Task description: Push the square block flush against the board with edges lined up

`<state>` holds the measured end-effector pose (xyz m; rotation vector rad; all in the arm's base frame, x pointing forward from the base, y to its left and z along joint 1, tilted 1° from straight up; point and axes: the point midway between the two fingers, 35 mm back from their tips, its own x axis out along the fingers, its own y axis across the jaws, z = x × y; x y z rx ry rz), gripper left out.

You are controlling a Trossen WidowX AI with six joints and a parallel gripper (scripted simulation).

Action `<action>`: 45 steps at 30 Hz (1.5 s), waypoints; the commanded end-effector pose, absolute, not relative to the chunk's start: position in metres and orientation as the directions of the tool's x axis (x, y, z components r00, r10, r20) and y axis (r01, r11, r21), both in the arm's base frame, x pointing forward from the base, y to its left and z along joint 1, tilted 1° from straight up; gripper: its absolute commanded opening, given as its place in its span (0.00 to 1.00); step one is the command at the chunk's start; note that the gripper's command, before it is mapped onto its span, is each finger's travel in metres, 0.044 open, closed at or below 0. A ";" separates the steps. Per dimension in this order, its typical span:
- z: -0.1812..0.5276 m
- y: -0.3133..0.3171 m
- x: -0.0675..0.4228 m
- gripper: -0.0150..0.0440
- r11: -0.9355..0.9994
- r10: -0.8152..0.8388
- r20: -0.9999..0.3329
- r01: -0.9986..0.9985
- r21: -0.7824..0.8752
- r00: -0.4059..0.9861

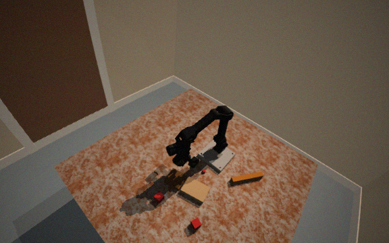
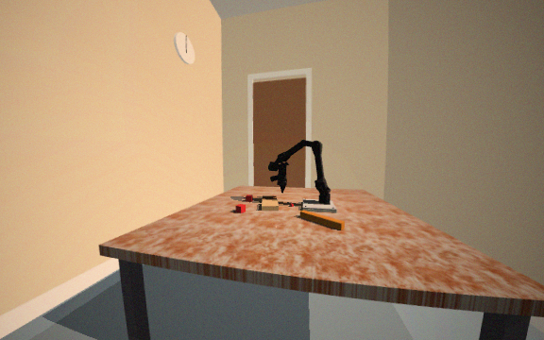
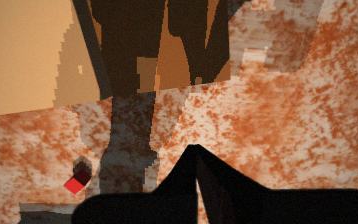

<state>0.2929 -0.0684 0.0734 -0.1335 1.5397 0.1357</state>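
The square block (image 1: 196, 190) (image 2: 269, 203) is a flat tan slab lying on the table in front of the arm's base. It fills the upper left of the wrist view (image 3: 20, 60), partly under the arm's shadow. The board (image 1: 247, 177) (image 2: 322, 220) is a flat wooden piece lying right beside the block, with next to no gap between them. My gripper (image 1: 194, 163) (image 2: 282, 190) (image 3: 193, 150) is shut on nothing. It hangs above the table just beyond the block's edge nearest the arm's base, clear of both parts.
The arm stands on a grey base plate (image 1: 224, 160) (image 2: 319, 206). One red cube (image 1: 159, 196) (image 2: 249, 197) (image 3: 77, 183) lies left of the block, another red cube (image 1: 196, 223) (image 2: 240, 208) lies nearer the front. A tiny red piece (image 1: 203, 171) lies by the base plate.
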 end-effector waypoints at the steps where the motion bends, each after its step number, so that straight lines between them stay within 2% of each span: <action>1: 0.075 -0.072 0.305 0.25 0.999 0.006 -1.000 -0.036 0.005 0.023; 13: 0.080 -0.083 0.338 0.25 0.928 0.006 -1.000 0.372 0.015 0.025; 26: 0.081 -0.095 0.371 0.25 0.682 0.006 -1.000 0.731 0.025 0.029; 39: 0.079 -0.106 0.401 0.25 0.316 0.006 -1.000 0.948 0.029 0.028; 45: 0.079 -0.106 0.402 0.25 0.296 0.006 -1.000 0.955 0.029 0.028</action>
